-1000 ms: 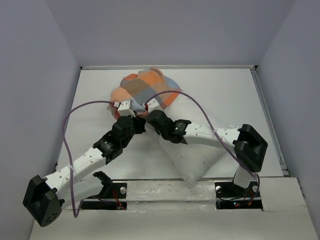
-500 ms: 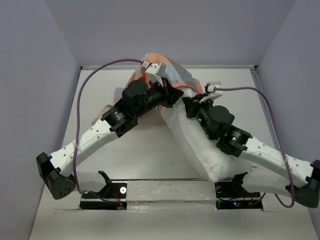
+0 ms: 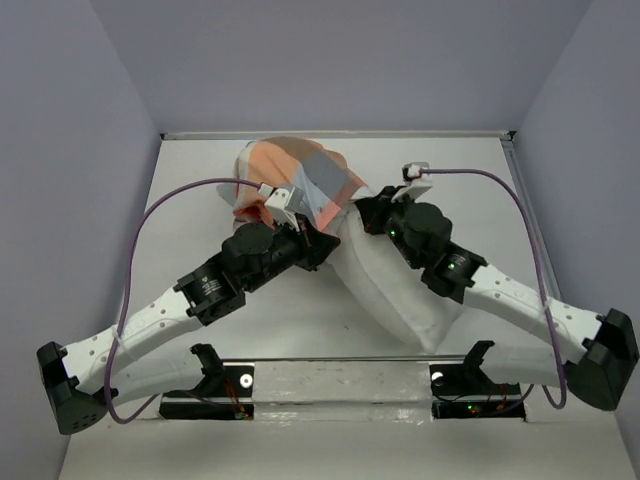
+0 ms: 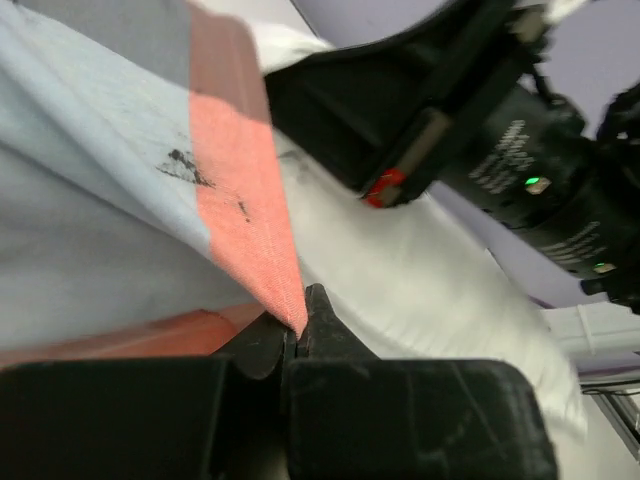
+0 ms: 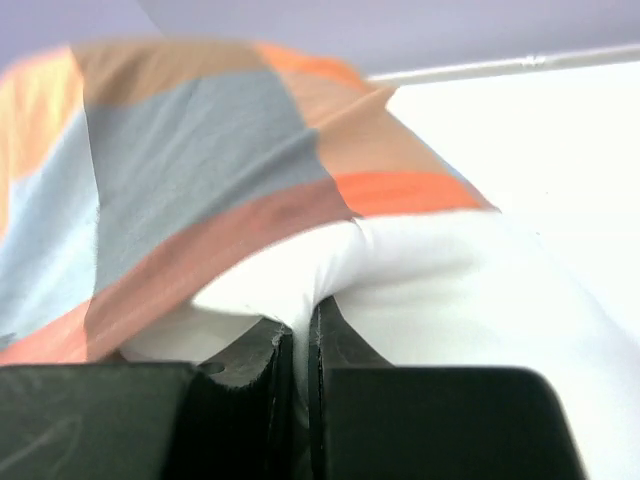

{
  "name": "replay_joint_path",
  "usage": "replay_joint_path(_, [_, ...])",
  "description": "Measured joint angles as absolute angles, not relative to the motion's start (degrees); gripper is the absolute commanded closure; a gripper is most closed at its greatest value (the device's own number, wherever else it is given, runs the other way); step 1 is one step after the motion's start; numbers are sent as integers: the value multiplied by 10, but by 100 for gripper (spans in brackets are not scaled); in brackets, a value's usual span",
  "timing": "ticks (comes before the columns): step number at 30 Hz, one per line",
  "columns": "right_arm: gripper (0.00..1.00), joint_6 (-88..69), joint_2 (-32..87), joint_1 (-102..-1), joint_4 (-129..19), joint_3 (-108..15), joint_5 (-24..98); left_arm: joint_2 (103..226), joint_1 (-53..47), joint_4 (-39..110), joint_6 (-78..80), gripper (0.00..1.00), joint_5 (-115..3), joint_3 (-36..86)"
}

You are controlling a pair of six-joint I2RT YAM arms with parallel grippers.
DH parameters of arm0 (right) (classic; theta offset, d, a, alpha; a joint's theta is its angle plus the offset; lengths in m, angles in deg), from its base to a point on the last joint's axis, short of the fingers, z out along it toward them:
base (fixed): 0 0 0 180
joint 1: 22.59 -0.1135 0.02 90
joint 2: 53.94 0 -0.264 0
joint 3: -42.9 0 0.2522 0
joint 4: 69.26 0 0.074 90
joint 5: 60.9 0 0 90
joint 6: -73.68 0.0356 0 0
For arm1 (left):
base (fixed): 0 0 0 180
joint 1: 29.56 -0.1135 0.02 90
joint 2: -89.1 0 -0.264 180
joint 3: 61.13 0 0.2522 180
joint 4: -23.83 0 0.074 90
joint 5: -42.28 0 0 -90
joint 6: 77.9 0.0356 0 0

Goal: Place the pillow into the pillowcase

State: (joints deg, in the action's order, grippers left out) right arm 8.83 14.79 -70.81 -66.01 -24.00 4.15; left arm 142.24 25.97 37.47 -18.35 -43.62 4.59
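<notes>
The pillow (image 3: 395, 290) lies slantwise on the bench (image 3: 500, 200), its near corner by the arm bases and its far end tucked under the mouth of the checked pillowcase (image 3: 300, 175), which is bunched toward the back. The left tool (image 4: 300, 320) is closed tight on the orange hem of the pillowcase. The right tool (image 5: 300, 335) is pinched shut on a fold of white pillow just under the case's edge. To do this step well, I judge the left tool should keep the hem taut and lifted clear while the right tool feeds the pillow deeper. It should work in short pushes, so the thin cloth does not bunch or slip free. Compared with half a second ago, the left arm has dropped back from the rear wall. The case now sits lower and flatter over the pillow's end.
</notes>
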Motion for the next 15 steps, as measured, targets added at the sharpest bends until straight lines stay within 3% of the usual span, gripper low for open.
replay_joint_path(6, [100, 88, 42, -708, -662, -200, 42, 1433, 273, 372, -193, 100, -446, 44])
replay_joint_path(15, [100, 95, 287, -714, -664, -262, 102, 1505, 304, 289, -242, 100, -475, -68])
